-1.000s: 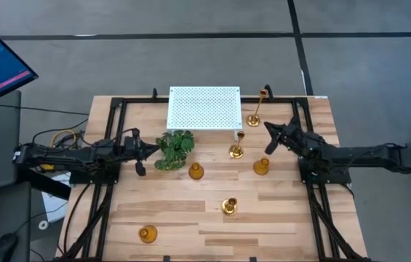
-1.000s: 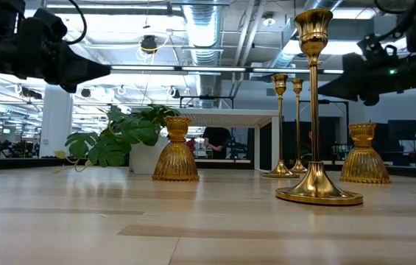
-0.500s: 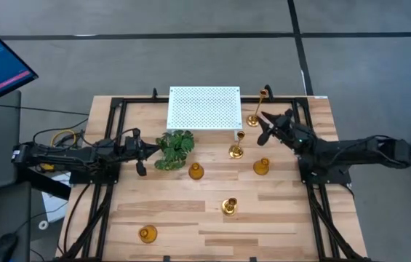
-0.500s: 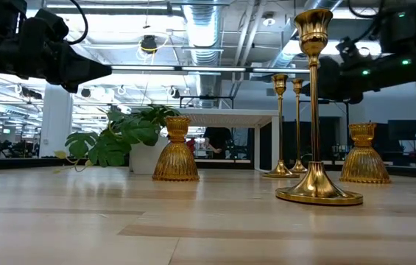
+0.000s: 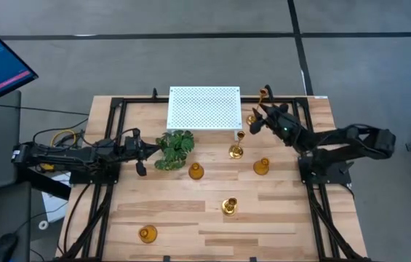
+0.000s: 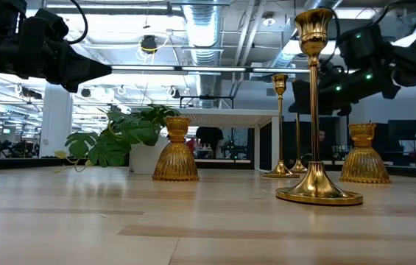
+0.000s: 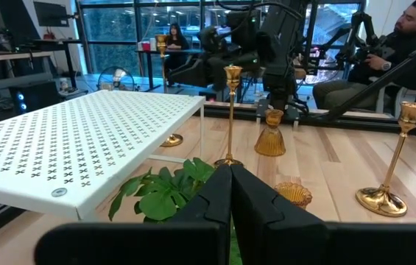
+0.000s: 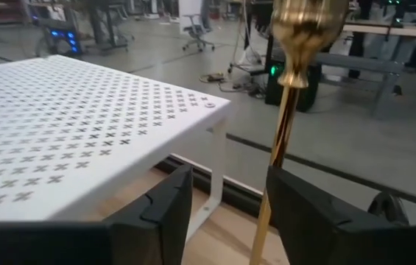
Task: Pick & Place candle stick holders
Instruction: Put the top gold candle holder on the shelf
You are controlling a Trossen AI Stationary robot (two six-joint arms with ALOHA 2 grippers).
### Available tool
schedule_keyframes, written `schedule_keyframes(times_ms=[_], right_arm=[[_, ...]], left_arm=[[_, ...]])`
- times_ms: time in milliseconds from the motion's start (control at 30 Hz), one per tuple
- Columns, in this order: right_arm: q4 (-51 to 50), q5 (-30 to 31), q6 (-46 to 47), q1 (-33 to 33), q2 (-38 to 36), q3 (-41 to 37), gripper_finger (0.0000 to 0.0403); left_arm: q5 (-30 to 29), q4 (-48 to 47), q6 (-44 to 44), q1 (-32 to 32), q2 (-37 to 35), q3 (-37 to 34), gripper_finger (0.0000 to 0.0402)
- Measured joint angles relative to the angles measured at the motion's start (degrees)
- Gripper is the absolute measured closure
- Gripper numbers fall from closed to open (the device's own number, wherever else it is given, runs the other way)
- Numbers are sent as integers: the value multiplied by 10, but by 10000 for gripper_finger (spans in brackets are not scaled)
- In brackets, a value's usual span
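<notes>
While the wooden surface [image 5: 190,218] fills the middle of the high view, the white perforated platform [image 5: 204,108] sits at its upper centre, with the green plant [image 5: 175,148] just below its left corner. Left arm lies along the left edge, left claw [image 5: 141,151] clenched on nothing, just left of the plant. Right arm reaches in from the right edge; right claw [image 5: 257,118] is at the upper right of the surface beside the platform's right edge, fingers spread, released. In the right wrist view the tall holder's stem [image 8: 285,125] stands between the two fingers [image 8: 160,202], nearer one of them, cannot tell if touching. Candle stick holders: that tall one [image 5: 262,93] at the upper right by the claw; another tall one [image 5: 237,149] just below the platform's right corner; short cone one [image 5: 261,167] to its lower right; short one [image 5: 196,171] right of the plant; tall one [image 5: 229,207] lower centre; short one [image 5: 147,233] lower left. Low view puts the lower-centre tall holder [image 6: 316,110] closest, right of centre, with a squat one [image 6: 176,151] left of it.
</notes>
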Motion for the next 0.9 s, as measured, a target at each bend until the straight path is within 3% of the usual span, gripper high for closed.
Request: schedule_keyframes(times_ms=[367, 600, 900], right_arm=[[-9, 0, 15, -13, 38, 30, 224], [-75, 2, 16, 18, 7, 30, 243], [-183, 51, 22, 48, -54, 30, 271]], left_arm=[[0, 0, 0, 0, 0, 0, 396], [0, 0, 0, 0, 0, 0, 396], [0, 0, 0, 0, 0, 0, 396]])
